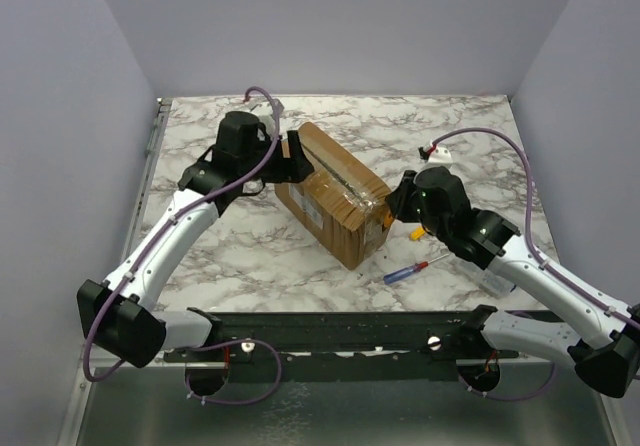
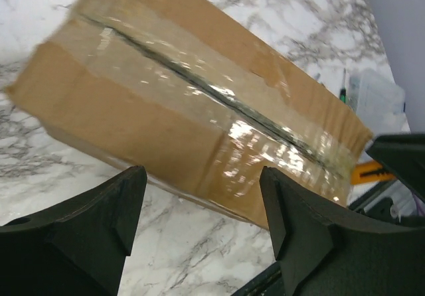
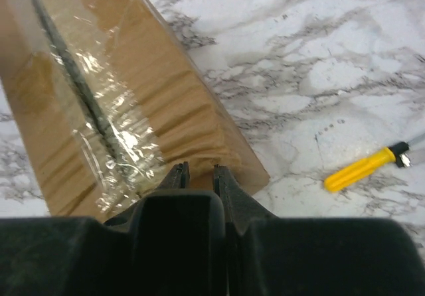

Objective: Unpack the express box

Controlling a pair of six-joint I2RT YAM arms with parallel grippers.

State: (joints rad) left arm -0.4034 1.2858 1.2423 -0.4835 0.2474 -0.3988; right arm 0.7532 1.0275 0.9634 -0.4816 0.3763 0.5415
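**Left gripper [image 2: 202, 180] spread wide, express box [image 1: 330, 191] not yet opened**

The left gripper's fingers stood far apart with nothing between them. The express box lay just ahead of them on the marble table [image 1: 450, 126], its glossy taped seam running away from the fingertips. The right gripper [image 3: 199, 171] sat at the carton's opposite end, jaws drawn almost together and tips against the end edge. Whether they pinched tape or cardboard could not be told.

By the look of it, the unpacking had barely begun. The flaps lay flat under the tape and nothing had come out. Freeing the seam, lifting the flaps and emptying the carton all remained.

Only the overhead view showed both arms bracketing the box, with a blue-and-red screwdriver [image 1: 410, 271] near the right gripper. The left wrist view showed a dark line along the seam, cut or mere gap unclear, and a clear plastic case [image 2: 375, 93] beyond the box. The right wrist view showed a yellow handle [image 3: 362, 170] off to that gripper's right.
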